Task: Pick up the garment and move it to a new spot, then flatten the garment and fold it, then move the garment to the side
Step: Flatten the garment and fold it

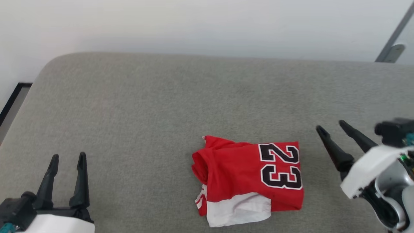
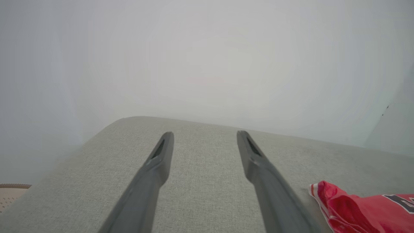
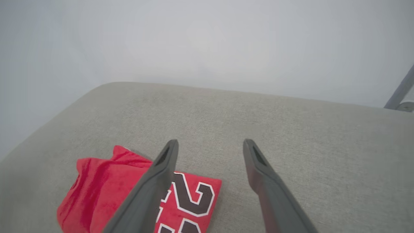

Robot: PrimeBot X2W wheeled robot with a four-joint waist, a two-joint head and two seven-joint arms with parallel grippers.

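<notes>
Head view, nearest edge first: the left gripper (image 1: 69,155) rises from the lower left corner, its two dark fingers spread apart with nothing between them, over bare grey cloth. At the lower right the right gripper (image 1: 331,125) reaches in on its white forearm, fingers angled up and to the left. They too are parted and empty.

Between the two arms, close to the near edge of the grey upholstered surface (image 1: 145,106) and right of its middle, lies the garment (image 1: 239,174). It is folded into a compact block of red cloth. A black, white-edged "23" lies turned sideways on its right half, and a white sleeve panel shows along its near side. A bit of red-and-white striped trim sits at the near left corner. Its left end is bunched into a loose roll. It sits nearer the right gripper than the left, and neither gripper touches it.

In the left wrist view the open fingers hang above plain grey fabric, with the garment's rumpled red end at the lower right. In the right wrist view the garment lies at the lower left, and one finger crosses in front of its number.

Farther off, the surface ends in a rounded back edge against a pale wall (image 1: 194,22). A slanted grey metal post (image 1: 393,38) stands at the far right.
</notes>
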